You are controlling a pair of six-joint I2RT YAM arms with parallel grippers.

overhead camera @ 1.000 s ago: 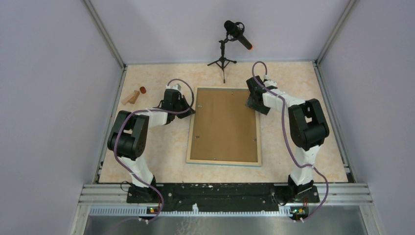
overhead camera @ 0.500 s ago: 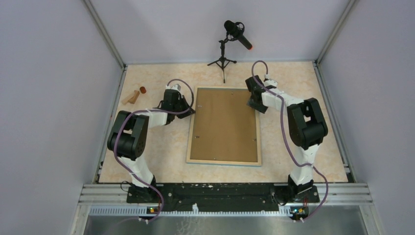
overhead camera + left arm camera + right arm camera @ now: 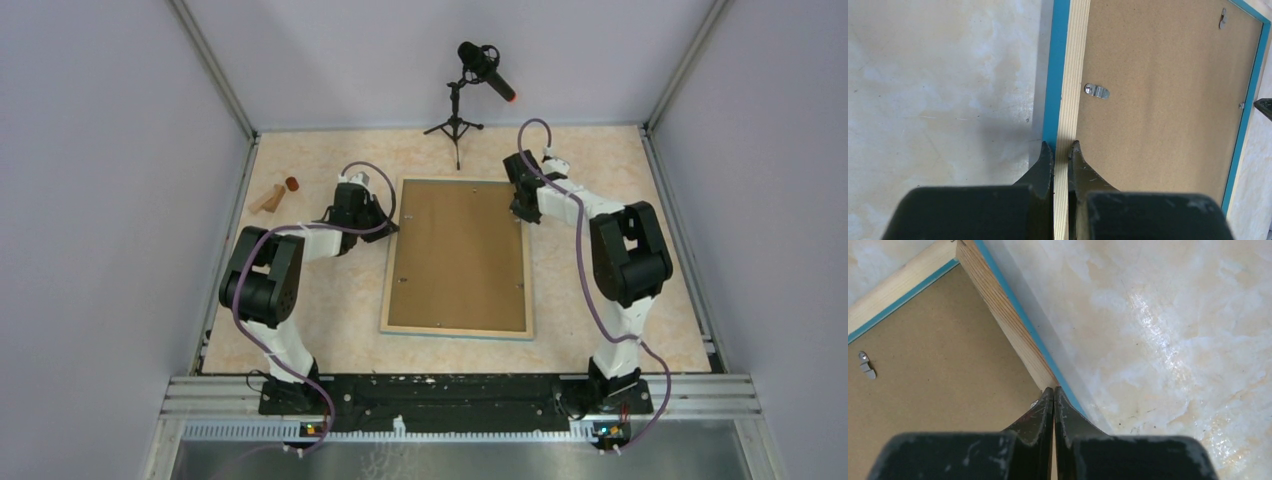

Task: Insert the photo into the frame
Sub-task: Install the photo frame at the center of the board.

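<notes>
Arm bases: two robot arms stand bolted to a black base plate [image 3: 450,392] at the near edge of the pale marbled table [image 3: 330,300], nearer than the picture frame and to either side of it.
Frame: a large rectangular picture frame [image 3: 456,330] of light wood with blue edging lies face down and flat on the table between the two arms.
In the frame: a plain brown cardboard backing board [image 3: 458,255] fills the opening, with a small silver metal clip [image 3: 1096,91] lying on it just inside the frame's left rail.
Photo: no print shows; whether one lies under the board cannot be told.
Left gripper: the black left gripper [image 3: 1061,145] sits on the frame's left rail, toward its far end, fingers narrowed onto the wooden strip, one on the blue outer edge and one on the board side.
Right gripper: the black right gripper [image 3: 1053,390] is at the frame's right rail near the far right corner, fingers pressed together with nothing between them, tips at the rail's inner edge.
Wooden pieces: a tan wooden block [image 3: 267,198] and a small reddish-brown knob [image 3: 292,183] lie well left of the frame's far corner.
Microphone: a black microphone on a small tripod [image 3: 480,65] stands beyond the frame's far rail.
</notes>
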